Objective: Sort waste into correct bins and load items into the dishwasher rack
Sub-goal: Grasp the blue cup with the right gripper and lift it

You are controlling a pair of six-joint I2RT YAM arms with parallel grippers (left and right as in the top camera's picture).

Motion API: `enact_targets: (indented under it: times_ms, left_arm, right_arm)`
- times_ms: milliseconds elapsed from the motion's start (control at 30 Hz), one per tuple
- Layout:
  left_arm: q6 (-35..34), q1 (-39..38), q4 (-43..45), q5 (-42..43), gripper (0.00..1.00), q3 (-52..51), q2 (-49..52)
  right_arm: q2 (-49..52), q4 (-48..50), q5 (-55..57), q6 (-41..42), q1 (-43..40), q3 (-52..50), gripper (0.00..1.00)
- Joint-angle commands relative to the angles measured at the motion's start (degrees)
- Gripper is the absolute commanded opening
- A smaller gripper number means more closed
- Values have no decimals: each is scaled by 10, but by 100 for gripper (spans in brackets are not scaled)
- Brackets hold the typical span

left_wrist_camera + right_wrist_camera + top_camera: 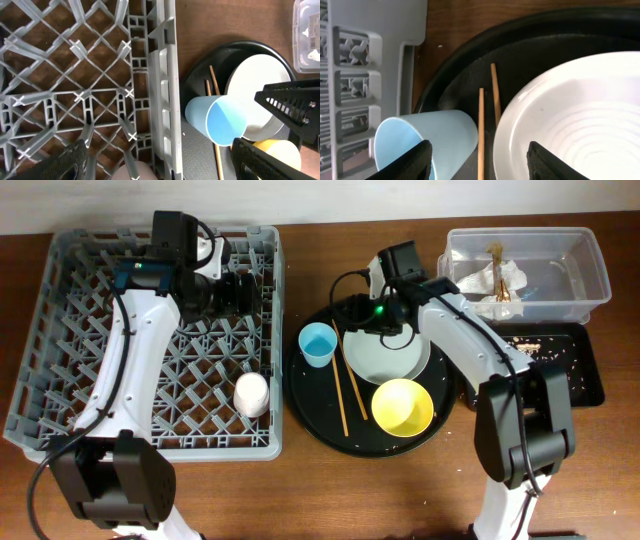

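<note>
The grey dishwasher rack [60, 310] holds an upturned pink cup [251, 393]. My left gripper [250, 288] is open and empty above the rack's back right part. In the left wrist view its fingers [160, 167] straddle the rack's side wall [162, 100]. The blue cup [319, 343], grey-white plate [385, 355], yellow bowl [403, 406] and two chopsticks [345, 385] lie on the round black tray. My right gripper [373, 315] is open and empty over the plate's back edge. In the right wrist view its fingers [482, 165] straddle a chopstick [481, 115], between the cup [440, 135] and plate [570, 115].
The clear tub [585, 265] at the back right holds a white napkin [495, 280] and brownish scraps [497, 252]. The shallow black tray [575, 375] in front of it holds scattered scraps [530, 340]. The round black tray [310, 405] sits between the rack and the bins.
</note>
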Motion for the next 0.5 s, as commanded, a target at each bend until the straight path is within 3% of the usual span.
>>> enact_targets:
  times_ms: [0,133,167,200,233,300,333,400,433,467]
  left_arm:
    - [-1,2,7,9,91,7,-3]
    - [-1,2,7,9,91,7,-3]
    - [-1,2,6,9,91,7,-3]
    - [-1,2,6,9,91,7,-3]
    - [-1,2,4,11,91,7,-3]
    - [0,3,4,50,91,7,-3]
    - [3,3,4,88,92,7,-3]
    - [53,22,13,295,99,7,-3]
    - [100,38,20,460,99,7,-3]
    - [136,46,20,558,99,7,-3]
  right_arm:
    - [-17,-10,-7,-34,23,12,61]
    - [-13,-32,61,-34,76,7,45]
    - [-9,-38,76,-34,83,7,36]
    - [-5,-45,84,-33,84,6,10]
    - [-5,-45,84,-33,84,7,4]
    - [-19,-43,58,-32,71,17,4]
    - [-46,-43,-11,-32,51,33,4]
    - [-98,-6,-190,-14,-11,45,4]
    - [-108,44,-300,8,-56,45,4]
    - [-108,85,-364,29,-78,44,4]
